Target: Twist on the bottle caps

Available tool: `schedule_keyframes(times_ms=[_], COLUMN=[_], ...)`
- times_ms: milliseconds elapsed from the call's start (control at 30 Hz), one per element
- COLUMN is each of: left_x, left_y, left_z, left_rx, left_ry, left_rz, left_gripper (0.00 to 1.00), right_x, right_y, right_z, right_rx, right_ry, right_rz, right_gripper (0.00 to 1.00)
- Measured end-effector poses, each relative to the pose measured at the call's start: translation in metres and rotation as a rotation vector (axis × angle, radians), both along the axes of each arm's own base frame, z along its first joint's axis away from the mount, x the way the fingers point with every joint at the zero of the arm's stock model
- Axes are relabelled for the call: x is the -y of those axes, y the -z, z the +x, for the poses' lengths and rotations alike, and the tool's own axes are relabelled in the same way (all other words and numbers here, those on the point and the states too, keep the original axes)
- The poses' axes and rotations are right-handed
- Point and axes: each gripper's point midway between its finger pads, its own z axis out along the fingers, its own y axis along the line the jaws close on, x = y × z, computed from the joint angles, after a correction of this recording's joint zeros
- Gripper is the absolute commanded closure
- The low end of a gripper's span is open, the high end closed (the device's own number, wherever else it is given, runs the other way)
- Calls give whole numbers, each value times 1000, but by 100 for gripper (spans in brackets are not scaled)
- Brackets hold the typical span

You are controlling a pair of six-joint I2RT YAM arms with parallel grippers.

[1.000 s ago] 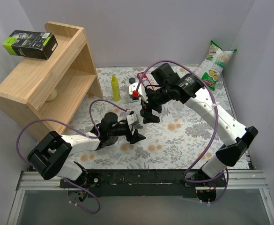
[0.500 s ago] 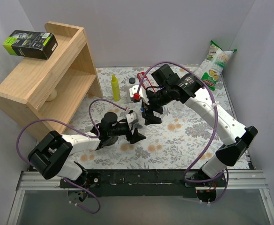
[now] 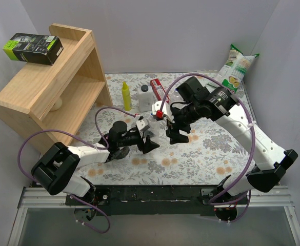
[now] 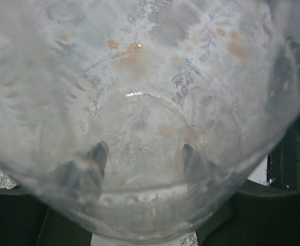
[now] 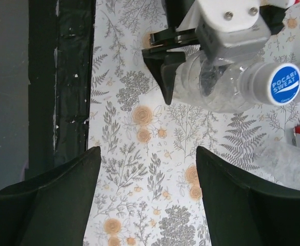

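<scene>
The left pincer (image 3: 150, 143) is clamped on a clear bottle (image 5: 226, 89) held sideways at the upper right of the right wrist view, with a blue cap (image 5: 284, 83) on its neck. The right pincer (image 5: 147, 192) hangs over the floral counter (image 5: 124, 128), fingers apart.

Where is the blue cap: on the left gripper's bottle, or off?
On. The right wrist view shows the blue cap seated over the neck of the bottle that the left gripper holds; how tight, cannot tell.
</scene>
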Motion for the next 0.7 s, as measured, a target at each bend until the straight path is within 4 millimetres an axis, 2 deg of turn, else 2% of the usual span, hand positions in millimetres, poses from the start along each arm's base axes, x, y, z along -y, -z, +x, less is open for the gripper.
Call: schedule_keyframes(times_ms=[67,133,333,433,600,700], left_x=[0,1,2,1,3,4], left_y=[-1,-1,9,12,10,10], left_z=[2,0,-9,-11,-11,-11], left_rx=[12,34,62,66,77,77], left_ry=[4,30,114,135,146,145], left_rz=[4,15,69,84,86,85], left_gripper=[100,100,100,100,100,100], right_x=[5,5,-20,-31,-39,-39], right_y=[-2,-4,-17,-19,-21,-14], right_z=[-5,-1,43,53,41,31], right_rx=[-1,9,108,129,104,64], right_ry=[3,14,72,67,-2,-32], right_rz=[-6,-12,39,75,109,101], right_gripper=[18,15,8,7,9,10])
